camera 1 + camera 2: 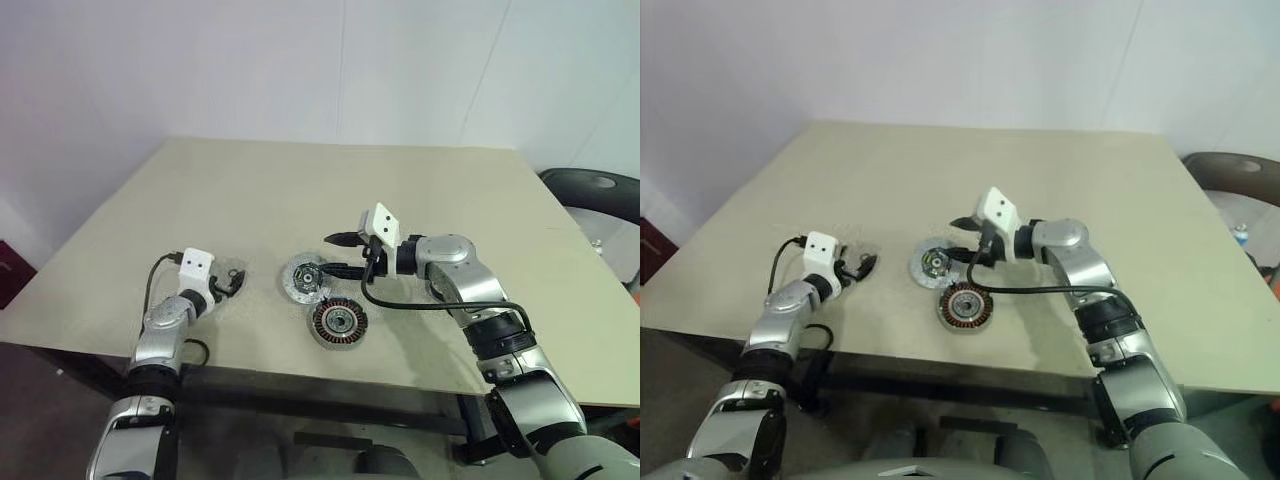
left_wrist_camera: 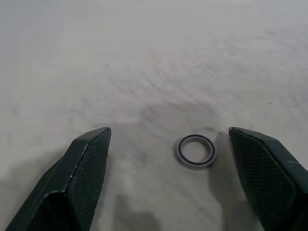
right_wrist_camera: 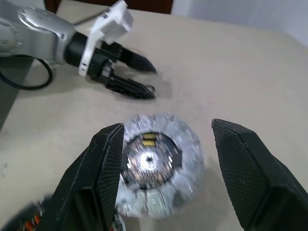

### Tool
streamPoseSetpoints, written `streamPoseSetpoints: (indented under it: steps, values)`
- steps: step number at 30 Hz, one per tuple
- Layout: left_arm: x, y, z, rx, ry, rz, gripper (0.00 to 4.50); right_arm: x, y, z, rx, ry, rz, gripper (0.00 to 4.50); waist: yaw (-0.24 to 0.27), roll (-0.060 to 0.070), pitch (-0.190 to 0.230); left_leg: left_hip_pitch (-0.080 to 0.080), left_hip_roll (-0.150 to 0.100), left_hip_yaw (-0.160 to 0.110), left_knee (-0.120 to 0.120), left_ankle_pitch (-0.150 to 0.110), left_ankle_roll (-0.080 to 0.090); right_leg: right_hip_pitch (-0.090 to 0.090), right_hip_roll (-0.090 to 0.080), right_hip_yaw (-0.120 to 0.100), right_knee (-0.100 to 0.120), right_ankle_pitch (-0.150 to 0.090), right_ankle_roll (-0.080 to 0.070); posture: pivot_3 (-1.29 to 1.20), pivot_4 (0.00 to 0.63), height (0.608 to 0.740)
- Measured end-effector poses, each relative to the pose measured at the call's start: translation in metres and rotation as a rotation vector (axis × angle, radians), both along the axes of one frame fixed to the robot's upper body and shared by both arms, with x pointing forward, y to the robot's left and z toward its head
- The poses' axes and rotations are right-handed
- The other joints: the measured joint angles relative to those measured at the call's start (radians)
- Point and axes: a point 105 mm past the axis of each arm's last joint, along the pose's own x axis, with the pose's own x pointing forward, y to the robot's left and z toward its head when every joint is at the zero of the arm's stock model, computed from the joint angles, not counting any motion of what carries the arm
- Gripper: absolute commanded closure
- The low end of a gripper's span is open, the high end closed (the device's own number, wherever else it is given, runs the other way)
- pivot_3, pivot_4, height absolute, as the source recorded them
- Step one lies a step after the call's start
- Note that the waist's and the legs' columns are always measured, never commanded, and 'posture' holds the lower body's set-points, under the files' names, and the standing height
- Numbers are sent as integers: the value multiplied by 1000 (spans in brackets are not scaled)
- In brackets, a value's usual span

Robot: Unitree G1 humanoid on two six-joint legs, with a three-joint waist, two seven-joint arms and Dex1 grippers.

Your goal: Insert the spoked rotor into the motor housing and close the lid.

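Observation:
The motor housing (image 1: 304,277), a light grey ribbed disc, lies flat on the table. The spoked rotor (image 1: 338,322), dark with copper coils facing up, rests just in front of it, near the table's front edge. My right gripper (image 1: 341,255) points left over the housing's right side. It is open, and in the right wrist view the housing (image 3: 154,163) sits between its fingers (image 3: 103,168) with a gap on one side. My left gripper (image 1: 234,280) is open at the left, low over the table. A small dark ring (image 2: 195,150) lies between its fingertips. The lid is out of view.
The beige table (image 1: 330,190) stretches back to a white wall. A black chair (image 1: 595,195) stands off its right side. A dark red object (image 1: 10,270) sits beyond the left edge. Black cables loop from both wrists.

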Motion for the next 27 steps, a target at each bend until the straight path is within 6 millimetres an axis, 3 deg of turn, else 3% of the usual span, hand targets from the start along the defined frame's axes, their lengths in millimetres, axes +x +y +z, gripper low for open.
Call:
streamPoseSetpoints:
  steps: [19, 27]
  values:
    - [-4, 4, -2, 11, 94, -43, 293, 2, 0, -1, -8, -12, -19, 1434, -9, 6, -3, 1, -1, -2, -3, 0, 1, 4, 1, 0, -5, 0, 0, 0, 0, 740]
    - [-4, 11, -2, 26, 98, -23, 2481, 2, 0, 0, -7, -18, -20, 1434, -9, 6, -4, 2, -4, -2, -7, 0, 5, 6, -1, 1, -8, -1, 1, 0, 0, 740]
